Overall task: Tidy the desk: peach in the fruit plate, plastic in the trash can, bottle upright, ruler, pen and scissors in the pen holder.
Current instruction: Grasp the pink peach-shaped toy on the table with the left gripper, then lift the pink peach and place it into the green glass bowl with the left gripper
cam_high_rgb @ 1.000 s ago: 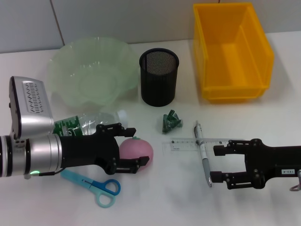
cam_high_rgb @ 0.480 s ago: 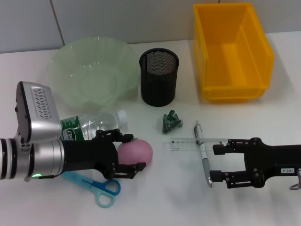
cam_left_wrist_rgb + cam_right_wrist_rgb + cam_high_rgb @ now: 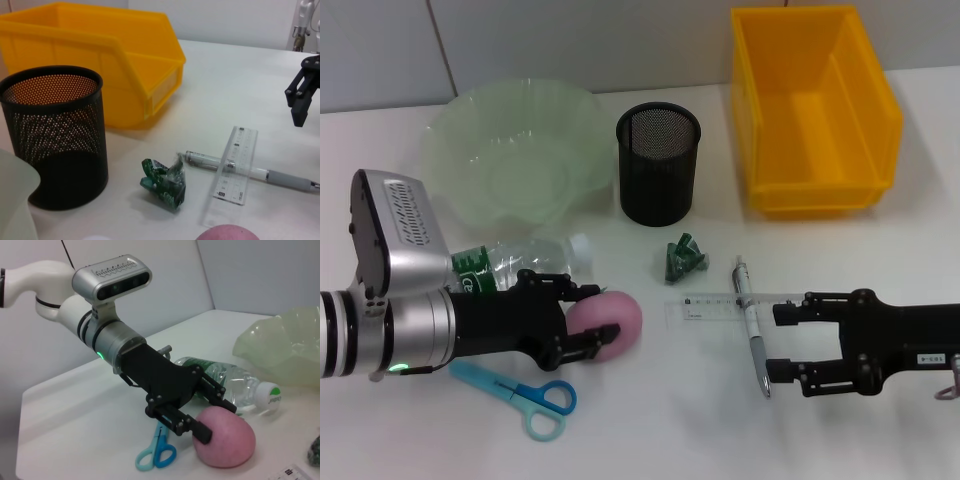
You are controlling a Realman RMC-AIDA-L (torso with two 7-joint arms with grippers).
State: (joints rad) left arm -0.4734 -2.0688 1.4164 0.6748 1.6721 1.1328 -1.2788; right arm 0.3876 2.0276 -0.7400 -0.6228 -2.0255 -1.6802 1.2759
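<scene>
My left gripper [image 3: 600, 312] is shut on the pink peach [image 3: 620, 318], which rests on the table; the right wrist view shows a finger on each side of the peach [image 3: 225, 437]. The clear bottle [image 3: 520, 262] lies on its side just behind that hand. Blue scissors [image 3: 525, 392] lie in front of it. A pen [image 3: 750, 325] lies across a clear ruler [image 3: 710, 305]. My right gripper [image 3: 782, 344] hangs open just right of the pen's near end. A crumpled green plastic [image 3: 683, 257] sits before the black mesh pen holder [image 3: 658, 165].
The pale green fruit plate [image 3: 515, 110] stands at the back left. The yellow trash can [image 3: 820, 195] stands at the back right. The pen holder is between them.
The left gripper's fingers have closed in from a wide spread onto the peach. The left arm shifted slightly back. The right arm has stayed still.
</scene>
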